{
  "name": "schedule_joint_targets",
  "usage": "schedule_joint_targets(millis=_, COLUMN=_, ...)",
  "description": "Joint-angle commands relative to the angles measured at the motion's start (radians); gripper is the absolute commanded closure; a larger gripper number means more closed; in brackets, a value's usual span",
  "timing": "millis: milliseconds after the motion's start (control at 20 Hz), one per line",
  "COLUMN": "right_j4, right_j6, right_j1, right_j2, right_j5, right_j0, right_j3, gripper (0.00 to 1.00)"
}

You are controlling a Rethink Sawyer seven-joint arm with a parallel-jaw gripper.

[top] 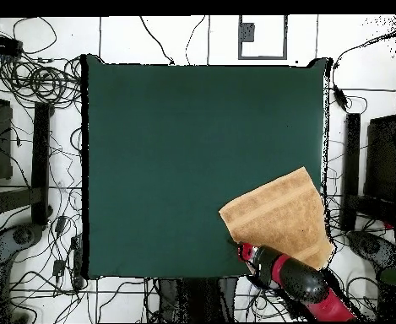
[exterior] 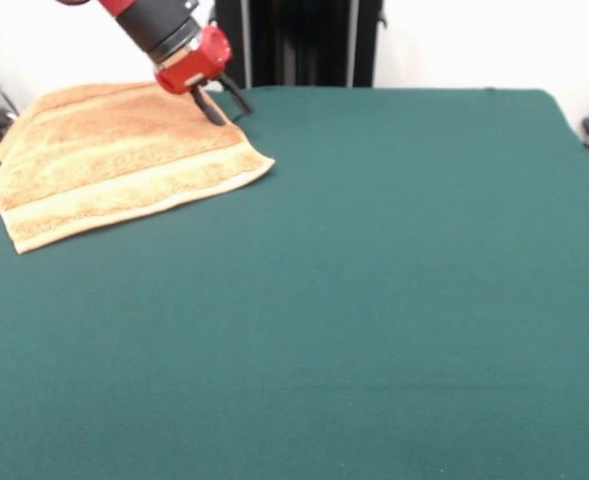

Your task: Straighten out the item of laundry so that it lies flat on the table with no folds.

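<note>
From above, the green tabletop (top: 176, 160) is carrying the orange-tan towel (top: 279, 218) at one corner, where it is lying slantwise and overhanging the edge. My red and black arm (top: 298, 283) is reaching in there, my pincer (top: 239, 248) sitting just beside the towel's corner. Cables (top: 32, 84) are trailing over the floor

table (exterior: 394, 300): dark green cloth | towel (exterior: 114, 160): lies at corner, apparently overhanging edge

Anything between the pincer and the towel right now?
Nothing visible. The pincer sits right at the towel's edge near one corner, with bare table on its other side. In the overhead view the towel hangs past the table's corner.
</note>
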Motion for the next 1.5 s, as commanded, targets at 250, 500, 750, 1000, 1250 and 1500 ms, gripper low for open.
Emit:
schedule_joint_targets(millis=250, right_j4=-0.051, right_j6=0.092, right_j1=0.392, right_j2=0.091, right_j5=-0.269, right_j0=0.133, right_j3=-0.358, gripper=0.0)
schedule_joint_targets(millis=500, right_j4=-0.066, right_j6=0.235, right_j1=0.239, right_j2=-0.019, right_j5=-0.436, right_j0=0.274, right_j3=-0.297, gripper=0.0)
schedule_joint_targets(millis=750, right_j4=-0.043, right_j6=0.299, right_j1=0.147, right_j2=-0.16, right_j5=-0.702, right_j0=0.432, right_j3=-0.254, gripper=0.0)
schedule_joint_targets(millis=1000, right_j4=-0.003, right_j6=0.35, right_j1=0.134, right_j2=-0.211, right_j5=-0.805, right_j0=0.501, right_j3=-0.236, gripper=0.0)
schedule_joint_targets(millis=1250, right_j4=0.028, right_j6=0.424, right_j1=0.122, right_j2=-0.262, right_j5=-0.883, right_j0=0.576, right_j3=-0.225, gripper=0.0)
schedule_joint_targets(millis=1500, right_j4=0.006, right_j6=0.454, right_j1=0.127, right_j2=-0.268, right_j5=-0.907, right_j0=0.587, right_j3=-0.234, gripper=0.0)
